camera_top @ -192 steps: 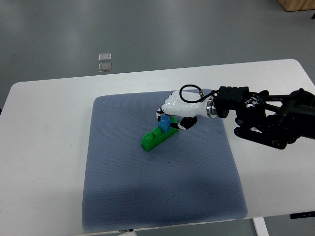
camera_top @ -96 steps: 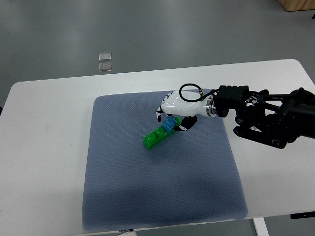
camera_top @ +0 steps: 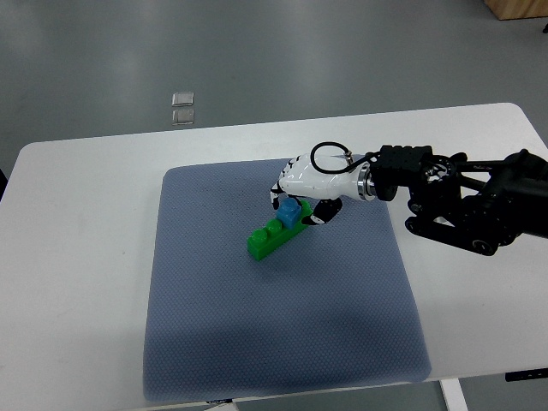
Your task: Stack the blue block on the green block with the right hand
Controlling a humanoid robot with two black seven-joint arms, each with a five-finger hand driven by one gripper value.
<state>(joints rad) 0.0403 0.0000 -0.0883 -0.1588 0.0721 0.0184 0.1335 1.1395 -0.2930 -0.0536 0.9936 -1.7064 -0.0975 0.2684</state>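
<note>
A long green block (camera_top: 267, 238) lies slantwise on the grey-blue mat (camera_top: 274, 342), near its middle. A small blue block (camera_top: 289, 212) sits on the green block's upper right end. My right hand (camera_top: 295, 201), white with black finger joints, comes in from the right and its curled fingers are around the blue block. The hand covers the blue block's far side, so the seating of the two blocks is partly hidden. The left arm does not show.
The mat lies on a white table (camera_top: 77, 257). Two small clear squares (camera_top: 182, 107) lie on the floor beyond the table's far edge. The black right forearm (camera_top: 462, 201) hangs over the table's right part.
The hand with the blue block has shifted slightly up and left. The green block's near end has swung a little, and the hand sits a bit higher over it.
</note>
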